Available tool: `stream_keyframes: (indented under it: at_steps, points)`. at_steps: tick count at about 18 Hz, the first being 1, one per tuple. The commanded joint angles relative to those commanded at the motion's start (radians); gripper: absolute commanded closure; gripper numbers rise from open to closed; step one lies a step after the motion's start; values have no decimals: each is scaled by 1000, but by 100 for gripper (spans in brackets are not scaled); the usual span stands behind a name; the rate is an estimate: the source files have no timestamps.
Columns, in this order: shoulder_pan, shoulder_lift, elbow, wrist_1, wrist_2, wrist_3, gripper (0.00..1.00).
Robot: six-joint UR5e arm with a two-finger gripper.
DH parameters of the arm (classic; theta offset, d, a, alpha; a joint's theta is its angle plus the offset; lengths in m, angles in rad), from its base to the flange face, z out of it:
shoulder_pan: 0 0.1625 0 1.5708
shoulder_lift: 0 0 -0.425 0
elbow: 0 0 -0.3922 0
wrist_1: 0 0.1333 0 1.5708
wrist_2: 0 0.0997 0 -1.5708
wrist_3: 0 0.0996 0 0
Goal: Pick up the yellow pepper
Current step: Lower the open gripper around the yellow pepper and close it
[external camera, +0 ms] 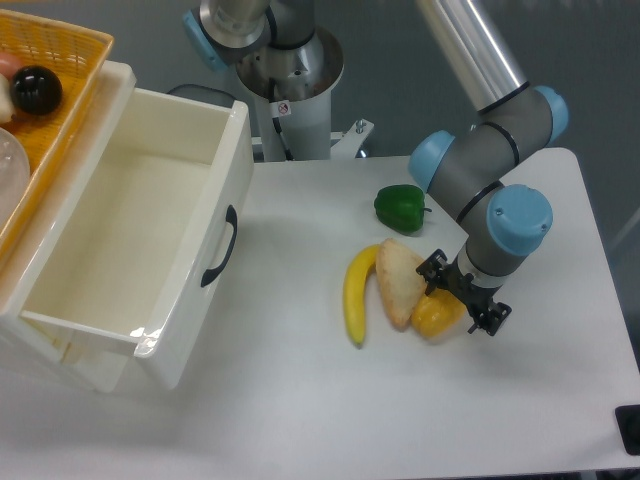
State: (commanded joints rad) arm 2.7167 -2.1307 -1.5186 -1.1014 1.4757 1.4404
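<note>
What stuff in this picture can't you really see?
- Yellow pepper: its right side and stem are hidden by the hand in the fixed camera view.
- Hand: its fingers are dark and partly blocked by the wrist, but they show spread open.
- Basket: cut off by the left edge.

The yellow pepper [434,317] is a small, rounded, lumpy fruit, yellow shading to orange, with a smooth, slightly glossy skin. It lies on the white tabletop right of centre in the lower half of the frame. Only its lower left part shows (the upper right portion, and any stem, is hidden behind black hardware above it). Its left flank touches a pale wedge-shaped item beside it, and it sits low on the surface, whether upright or tipped cannot be told.
</note>
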Motion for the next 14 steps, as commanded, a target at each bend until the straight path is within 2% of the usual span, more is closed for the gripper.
stream_keyframes:
  at_steps: [14]
  points:
    - [-6, 0, -28, -2, 3, -34, 0]
